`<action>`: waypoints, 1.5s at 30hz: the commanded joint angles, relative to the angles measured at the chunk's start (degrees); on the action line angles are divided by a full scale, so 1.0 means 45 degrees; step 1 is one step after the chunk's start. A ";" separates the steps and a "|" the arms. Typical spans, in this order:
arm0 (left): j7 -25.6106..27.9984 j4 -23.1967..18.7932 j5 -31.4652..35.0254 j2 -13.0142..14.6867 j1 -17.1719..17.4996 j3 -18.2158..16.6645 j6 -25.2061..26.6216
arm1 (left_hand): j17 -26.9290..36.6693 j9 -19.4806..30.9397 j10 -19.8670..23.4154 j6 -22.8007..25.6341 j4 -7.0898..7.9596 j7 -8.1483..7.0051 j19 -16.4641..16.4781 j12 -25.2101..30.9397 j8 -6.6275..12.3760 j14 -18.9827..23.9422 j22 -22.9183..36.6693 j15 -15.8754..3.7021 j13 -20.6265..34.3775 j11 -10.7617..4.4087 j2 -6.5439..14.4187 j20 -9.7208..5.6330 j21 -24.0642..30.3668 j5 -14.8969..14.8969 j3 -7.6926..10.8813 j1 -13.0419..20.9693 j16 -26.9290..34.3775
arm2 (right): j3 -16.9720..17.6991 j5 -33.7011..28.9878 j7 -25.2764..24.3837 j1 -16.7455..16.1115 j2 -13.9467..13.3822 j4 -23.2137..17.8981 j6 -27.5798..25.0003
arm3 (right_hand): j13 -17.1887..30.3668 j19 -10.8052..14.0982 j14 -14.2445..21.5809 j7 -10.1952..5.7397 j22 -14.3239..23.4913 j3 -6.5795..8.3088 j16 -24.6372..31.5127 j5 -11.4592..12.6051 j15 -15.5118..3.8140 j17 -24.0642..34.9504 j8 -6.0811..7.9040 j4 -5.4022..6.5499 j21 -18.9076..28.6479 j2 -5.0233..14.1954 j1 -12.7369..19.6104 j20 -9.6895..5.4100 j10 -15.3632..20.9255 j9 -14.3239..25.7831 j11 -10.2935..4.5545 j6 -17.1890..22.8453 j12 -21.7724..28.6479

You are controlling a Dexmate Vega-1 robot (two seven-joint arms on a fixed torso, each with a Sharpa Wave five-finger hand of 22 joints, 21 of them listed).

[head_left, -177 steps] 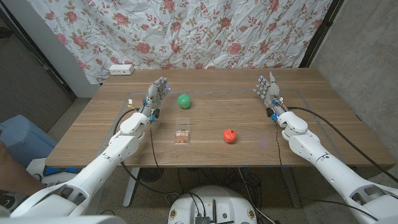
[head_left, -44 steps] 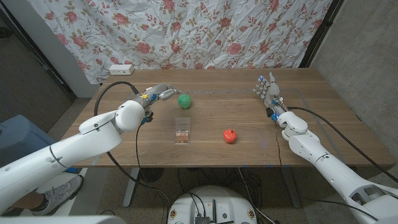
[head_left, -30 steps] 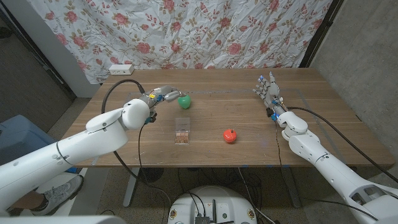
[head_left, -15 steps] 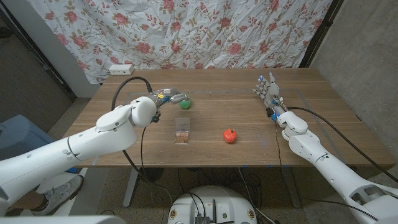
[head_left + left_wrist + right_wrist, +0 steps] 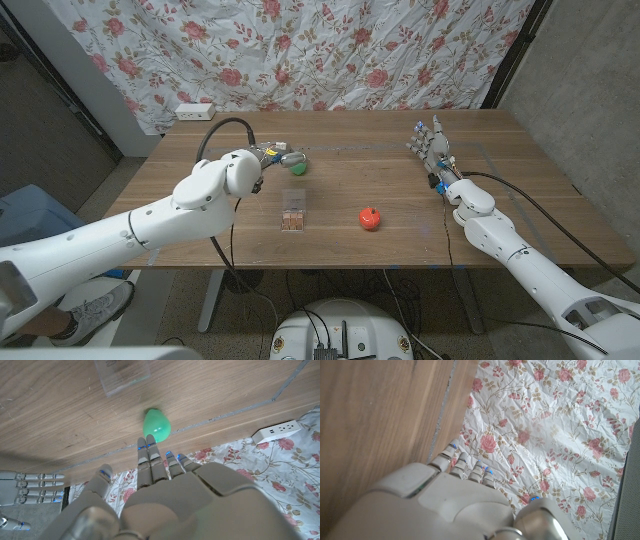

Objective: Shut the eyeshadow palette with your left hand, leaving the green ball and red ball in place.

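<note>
The eyeshadow palette (image 5: 292,211) lies open in the middle of the table, its clear lid (image 5: 293,194) on the far side and its brown pans nearer me. The green ball (image 5: 299,168) sits just beyond the lid and also shows in the left wrist view (image 5: 156,424), close to the clear lid (image 5: 122,374). My left hand (image 5: 278,156) hovers by the ball's far left side, with fingers (image 5: 149,455) stretched out over it and nothing held. The red ball (image 5: 370,217) rests to the palette's right. My right hand (image 5: 431,143) stands open at the far right, fingers apart.
A white power strip (image 5: 194,111) lies at the table's far left corner, in front of the floral curtain (image 5: 330,50). A thin tape line (image 5: 380,146) runs across the far part of the wooden table (image 5: 200,235). My left arm crosses above the table's left half.
My left arm has swung rightward, carrying the hand from the table's left side to just over the green ball, which it now partly hides. Palette, red ball and right hand are unmoved.
</note>
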 commanded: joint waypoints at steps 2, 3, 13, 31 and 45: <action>-0.1399 0.0463 0.2023 -0.0528 -0.0408 0.0691 0.0089 | 0.0021 0.0046 0.0249 0.0281 0.0182 0.0008 0.0026 -0.0002 0.0064 0.0216 0.0052 -0.0034 0.0069 0.0017 0.0653 -0.0053 0.0066 0.0099 0.0012 -0.0085 0.0071 | 0.0000 0.0014 0.0025 0.0003 -0.0010 0.0004 0.0000 | 0.0024 0.0055 -0.0044 -0.0114 0.0036 0.0004 0.0083 0.0045 -0.1497 0.0051 0.0067 0.0082 0.0080 0.1254 -0.0003 0.0004 -0.0008 0.0061 -0.0108 0.0022 0.0066; -0.1461 0.0516 0.2107 -0.0595 -0.0388 0.0675 0.0087 | 0.0018 0.0046 0.0307 0.0321 0.0214 0.0022 0.0023 0.0002 0.0065 0.0234 0.0051 -0.0037 0.0068 -0.0019 0.0654 -0.0065 0.0064 0.0102 0.0003 -0.0080 0.0068 | 0.0001 0.0013 0.0023 0.0003 -0.0011 0.0003 0.0000 | 0.0024 0.0054 -0.0051 -0.0114 0.0036 0.0004 0.0081 0.0046 -0.1504 0.0051 0.0066 0.0082 0.0080 0.1254 -0.0003 0.0000 -0.0014 0.0061 -0.0108 0.0020 0.0064; -0.2692 0.1284 0.2718 -0.1161 -0.0484 0.0820 -0.0048 | -0.0001 0.0044 0.0600 0.0627 0.0444 0.0035 0.0036 -0.0031 0.0068 0.0452 0.0040 -0.0018 0.0065 -0.0092 0.0652 -0.0074 0.0054 0.0119 -0.0064 -0.0054 0.0071 | 0.0001 0.0013 0.0025 0.0003 -0.0011 0.0004 0.0000 | 0.0024 0.0055 -0.0042 -0.0105 0.0036 0.0003 0.0084 0.0045 -0.1491 0.0051 0.0063 0.0083 0.0080 0.1253 -0.0005 0.0001 -0.0023 0.0061 -0.0110 0.0012 0.0060; -0.3809 0.2099 0.3475 -0.1859 -0.0401 0.0765 -0.0670 | -0.0030 0.0049 0.1501 0.1356 0.1110 0.0243 -0.0093 -0.0083 0.0027 0.1032 0.0022 0.0404 0.0076 0.0354 0.0835 -0.0022 -0.0008 0.0152 -0.0140 0.0019 0.0067 | -0.0001 0.0010 0.0024 0.0005 -0.0008 0.0009 0.0003 | 0.0024 0.0052 -0.0039 -0.0110 0.0036 0.0003 0.0086 0.0044 -0.1503 0.0052 0.0062 0.0083 0.0079 0.1253 -0.0004 0.0007 0.0000 0.0061 -0.0113 0.0010 0.0070; -0.4176 0.2680 0.3512 -0.2363 -0.0301 0.0642 -0.0963 | -0.0046 0.0063 0.2300 0.2098 0.1370 0.0226 0.0326 -0.0054 0.0102 0.1616 0.0013 0.0193 0.0091 0.0236 0.0827 0.0075 0.0107 0.0164 -0.0155 0.0062 0.0108 | 0.0004 -0.0014 -0.0052 -0.0001 0.0010 0.0001 0.0008 | 0.0024 0.0058 -0.0054 -0.0122 0.0036 0.0003 0.0080 0.0044 -0.1506 0.0051 0.0064 0.0083 0.0081 0.1254 -0.0005 0.0006 -0.0008 0.0061 -0.0115 0.0015 0.0066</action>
